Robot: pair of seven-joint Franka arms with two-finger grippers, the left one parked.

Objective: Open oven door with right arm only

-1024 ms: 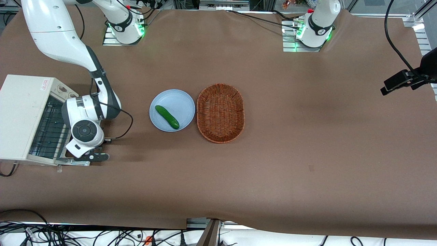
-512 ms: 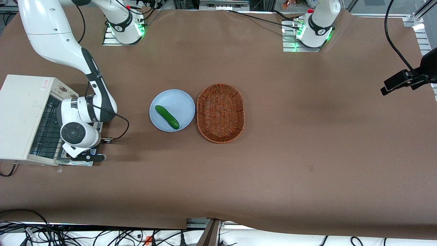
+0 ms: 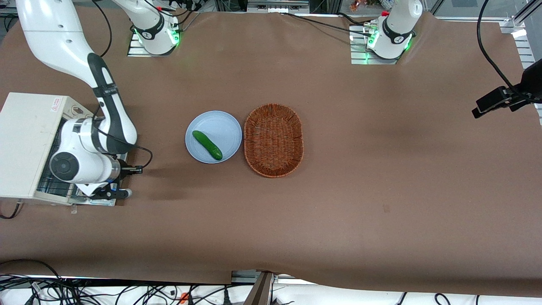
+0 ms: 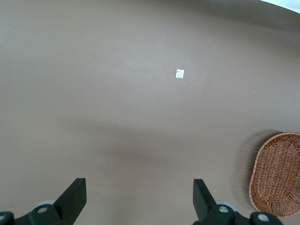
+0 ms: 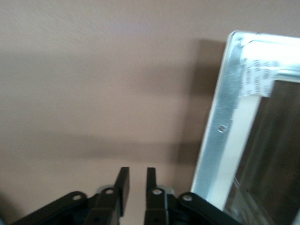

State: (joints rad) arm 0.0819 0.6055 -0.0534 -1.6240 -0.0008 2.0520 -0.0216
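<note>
Oven door [image 3: 99, 199] lies folded flat on the table at the far left of your front view, mostly under the right arm [image 3: 84, 156]. Your wrist camera shows its bare metal frame corner [image 5: 224, 117] and the gripper [image 5: 136, 180] beside it, fingers nearly together, holding nothing.

The right arm [image 3: 72, 51] reaches down from its base and bends at the elbow, its round black-capped wrist [image 3: 63, 166] turned sideways, low near the table. The gripper [image 5: 136, 180] holds nothing; its 2 black fingers [image 5: 123, 183] are nearly together, a narrow gap between them.
</note>
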